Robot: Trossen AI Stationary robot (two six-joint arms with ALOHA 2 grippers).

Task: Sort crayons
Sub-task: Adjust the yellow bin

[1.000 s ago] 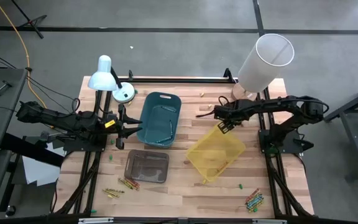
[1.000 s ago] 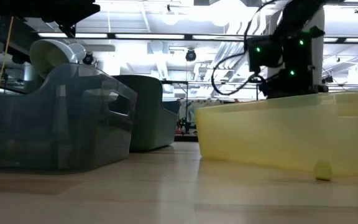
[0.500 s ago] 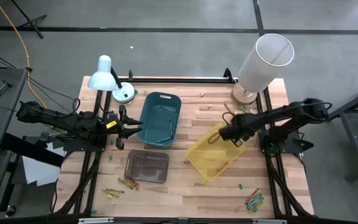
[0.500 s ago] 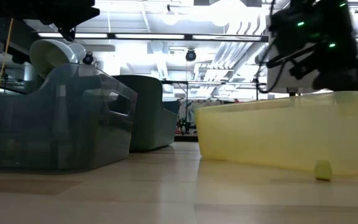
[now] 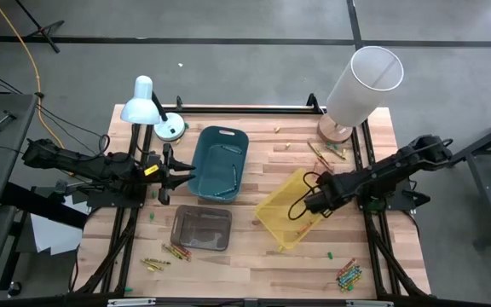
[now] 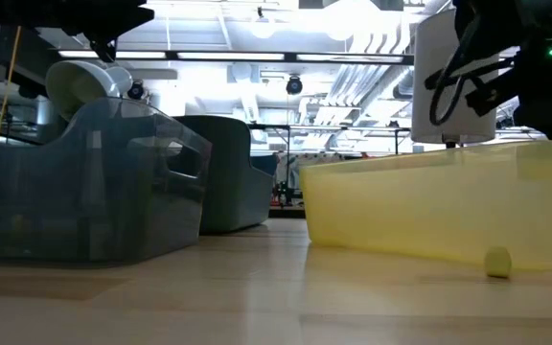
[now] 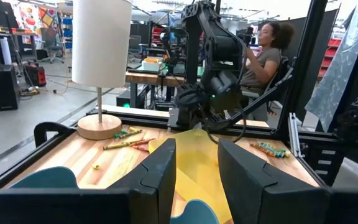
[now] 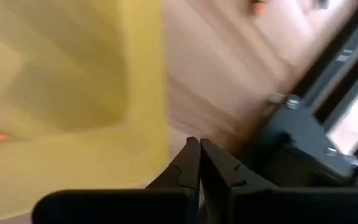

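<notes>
Two crayon [image 5: 328, 152] heaps flank the shut, seemingly empty right gripper [image 5: 307, 205] over the yellow bin [image 5: 280, 217]: nearer at one o'clock, another at five.

From above, even light falls on my worktop [image 5: 254, 247] and shadows stay soft. Down low, the ceiling lights [image 6: 257, 29] glare white (almost washing out the rafters), and the yellow bin [image 6: 439, 206] glows translucent. Past my right claw [image 8: 199, 163] everything smears with motion blur; my left wrist's picture stays crisp.
</notes>
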